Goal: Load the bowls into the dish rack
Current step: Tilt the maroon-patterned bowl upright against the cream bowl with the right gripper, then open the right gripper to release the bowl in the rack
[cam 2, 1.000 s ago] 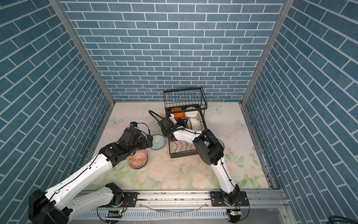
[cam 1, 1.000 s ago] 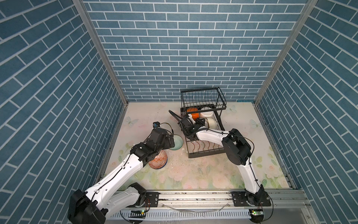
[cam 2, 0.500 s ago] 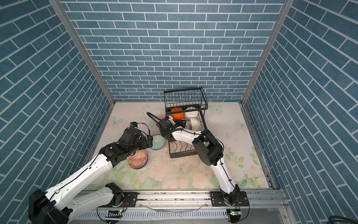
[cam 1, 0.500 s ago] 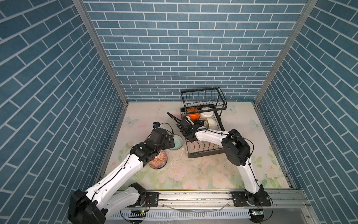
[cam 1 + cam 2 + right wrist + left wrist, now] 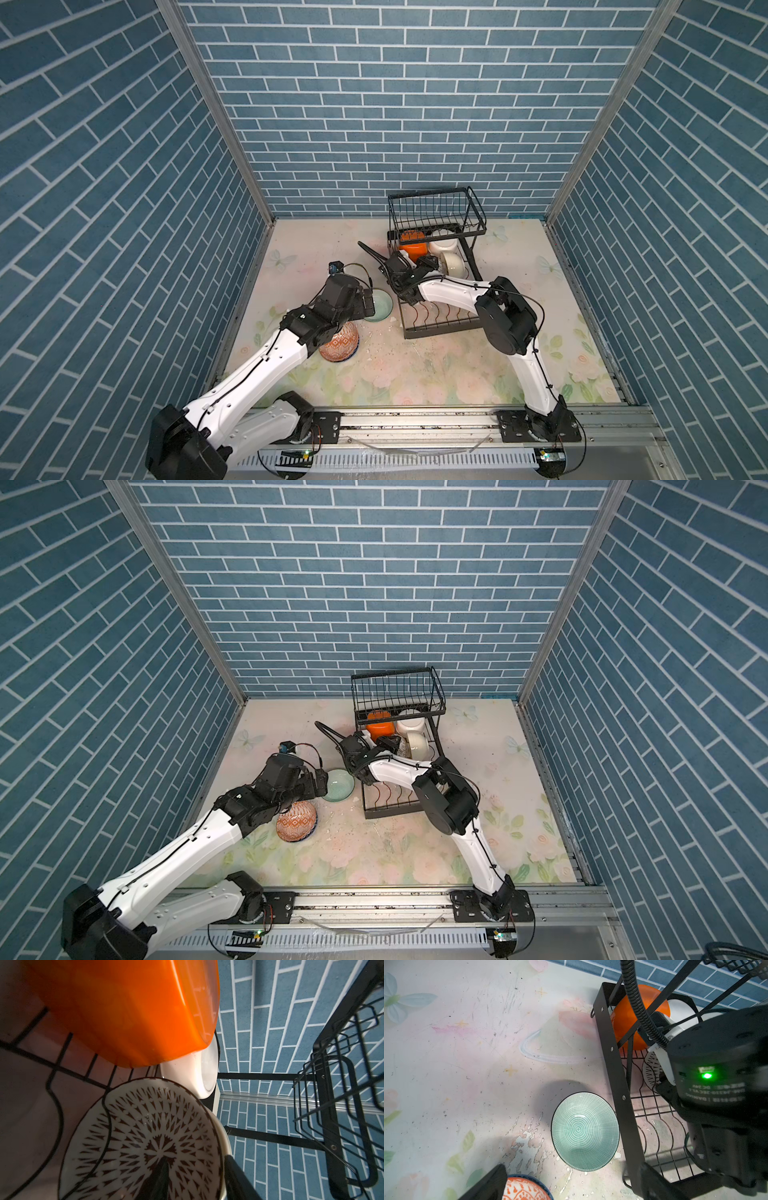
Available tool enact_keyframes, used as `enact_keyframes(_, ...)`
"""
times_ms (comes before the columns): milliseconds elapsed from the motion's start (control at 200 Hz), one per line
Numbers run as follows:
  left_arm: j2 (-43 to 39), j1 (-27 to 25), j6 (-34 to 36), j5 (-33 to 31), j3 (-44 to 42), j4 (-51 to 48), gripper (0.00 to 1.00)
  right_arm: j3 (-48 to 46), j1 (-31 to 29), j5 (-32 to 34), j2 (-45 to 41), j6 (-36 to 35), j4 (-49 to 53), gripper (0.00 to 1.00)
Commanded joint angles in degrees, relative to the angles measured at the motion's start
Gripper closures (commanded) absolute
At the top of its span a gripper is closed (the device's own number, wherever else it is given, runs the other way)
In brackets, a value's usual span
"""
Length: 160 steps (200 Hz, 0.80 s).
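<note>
So the right end effector [image 5: 193, 1178] is inside the dish rack [image 5: 440, 328], one finger inside the dark patterned bowl [image 5: 145, 1138] and one outside its rim. There's a visible gap on the rim, so it reads as spread and letting go, not pinching. That bowl stands on edge in the rack's divider wires, mouth facing toward the rack's left side, just in front of the orange bowl [image 5: 413, 249] and white bowl [image 5: 444, 247].

Left end effector [image 5: 571, 1184] is spread wide and empty, hovering by the pale green bowl [image 5: 377, 305], which sits mouth up on the bench [image 5: 415, 374] right against the rack's left side. The orange patterned bowl [image 5: 338, 347] is a bit further out from the rack.

The rack's long axis runs front to back. Next move, I'd guess: right arm backs out without tipping anything, while left pinches the green bowl's rim.
</note>
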<state>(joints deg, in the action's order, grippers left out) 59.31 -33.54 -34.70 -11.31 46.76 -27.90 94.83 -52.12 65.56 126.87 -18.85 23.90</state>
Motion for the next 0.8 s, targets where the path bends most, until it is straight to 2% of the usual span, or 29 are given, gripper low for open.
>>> enact_keyframes(0,0.5,0.4,0.4,-0.1,-0.3,-0.1,0.00,2.1,-0.1,-1.4,-0.8,2.1,2.0,0.51)
enact_keyframes(310,1.8,0.4,0.6,-0.3,0.8,-1.4,0.00,1.0,-0.1,-7.7,-7.4,7.2,5.9,0.44)
enact_keyframes(625,3.1,0.4,0.7,-1.3,2.5,-4.0,0.00,-3.3,-0.1,-16.0,-13.6,12.0,7.3,0.44)
enact_keyframes(795,4.3,0.8,1.3,-1.7,3.7,-5.6,0.00,-8.3,0.2,-23.6,-18.8,13.9,5.9,0.46)
